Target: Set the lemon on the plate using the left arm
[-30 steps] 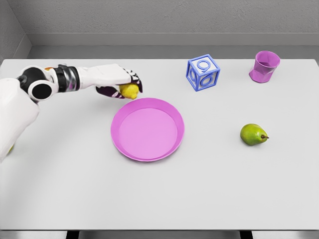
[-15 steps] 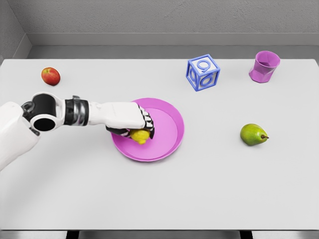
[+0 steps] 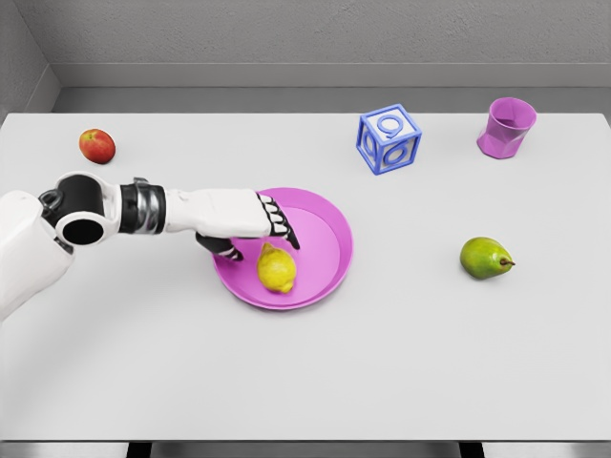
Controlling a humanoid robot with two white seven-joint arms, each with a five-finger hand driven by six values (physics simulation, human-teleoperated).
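Head view: the lemon (image 3: 277, 268) now lies free inside the plate (image 3: 329, 229), toward its 7 o'clock rim. Half a second ago the left robot hand (image 3: 250, 227) gripped it; now the fingers are spread, empty, just above. Placement appears done.

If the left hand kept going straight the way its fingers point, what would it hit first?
Probably the far right rim of the plate; the left hand points rightward across it, just above the lemon. Height is unclear.
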